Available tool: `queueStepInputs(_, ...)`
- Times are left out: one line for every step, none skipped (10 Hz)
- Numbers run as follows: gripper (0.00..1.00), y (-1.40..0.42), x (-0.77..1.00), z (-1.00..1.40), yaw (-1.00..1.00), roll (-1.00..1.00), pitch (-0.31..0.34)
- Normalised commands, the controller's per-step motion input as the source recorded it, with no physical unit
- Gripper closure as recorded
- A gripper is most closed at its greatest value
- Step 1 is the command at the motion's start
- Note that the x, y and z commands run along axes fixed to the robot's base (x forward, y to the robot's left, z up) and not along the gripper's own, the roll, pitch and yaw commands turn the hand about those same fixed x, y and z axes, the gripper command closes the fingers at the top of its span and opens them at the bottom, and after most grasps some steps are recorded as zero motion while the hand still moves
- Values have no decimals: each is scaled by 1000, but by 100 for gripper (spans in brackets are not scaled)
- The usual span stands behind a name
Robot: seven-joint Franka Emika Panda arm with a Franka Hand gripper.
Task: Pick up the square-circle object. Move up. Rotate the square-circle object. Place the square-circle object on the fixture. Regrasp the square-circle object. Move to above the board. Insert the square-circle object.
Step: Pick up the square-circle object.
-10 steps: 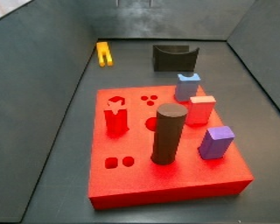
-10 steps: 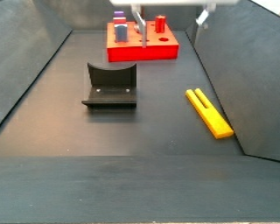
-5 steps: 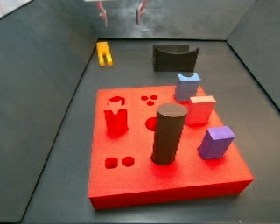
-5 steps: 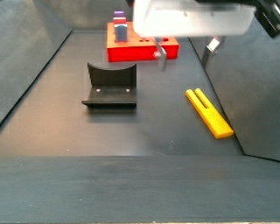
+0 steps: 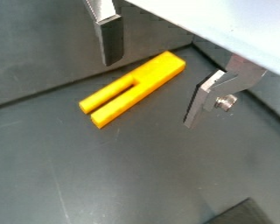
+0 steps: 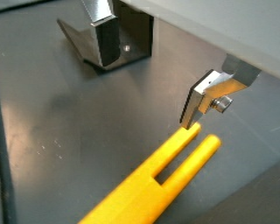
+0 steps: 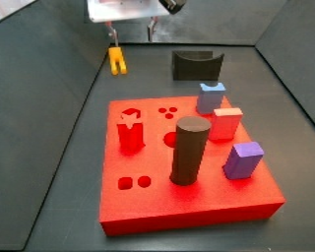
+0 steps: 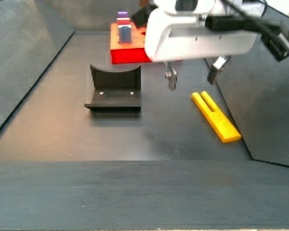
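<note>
Wrist views both show you the claw [image 5: 154,74] spread wide with nothing between its fingers, hanging over the dark floor. Below it lies the square-circle object [image 5: 133,88], a yellow piece flat on the floor with its two prongs side by side and a slot between them. In a wrist view one silver finger [image 6: 206,98] appears just above the tip of one of the object's prongs, but it does not touch. Behind it in that same picture you see the fixture [image 6: 108,39], a dark bracket standing on the floor well apart from the yellow piece. In a side view the claw [image 8: 191,74] hangs under its white housing, well above the floor and near the far end of the yellow piece [image 8: 216,115], which lies close to the right wall; the fixture [image 8: 113,88] sits to the left of it. In a side view the red board [image 7: 187,167] fills the near floor, carrying a tall dark cylinder [image 7: 188,151], a blue block [image 7: 212,97], a red block [image 7: 226,123] and a purple block [image 7: 244,159], while the yellow piece [image 7: 117,61] rests far off by the left wall beneath the claw [image 7: 133,31].
</note>
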Motion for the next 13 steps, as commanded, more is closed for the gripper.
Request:
queueStepInputs(0,0,-377,-946,0,-21,-156)
queueStepInputs(0,0,-360,-869,11,-50,-154)
queueStepInputs(0,0,-254,-746,49,-86,-193)
queueStepInputs(0,-26,-151,-629,31,-107,-261)
queueStepInputs(0,-20,-123,-617,26,-100,-283)
queueStepInputs(0,-9,-123,-626,51,-100,-269)
queueStepInputs(0,-51,-140,-574,51,-127,-251)
queueStepInputs(0,0,-71,-383,29,-283,-221)
queueStepInputs(0,0,-9,-423,3,-287,-199)
queueStepInputs(0,0,0,-443,0,-246,-174)
queueStepInputs(0,46,0,-163,0,-184,-144)
queueStepInputs(0,0,0,-91,0,-20,-60)
queueStepInputs(100,0,0,0,0,0,0)
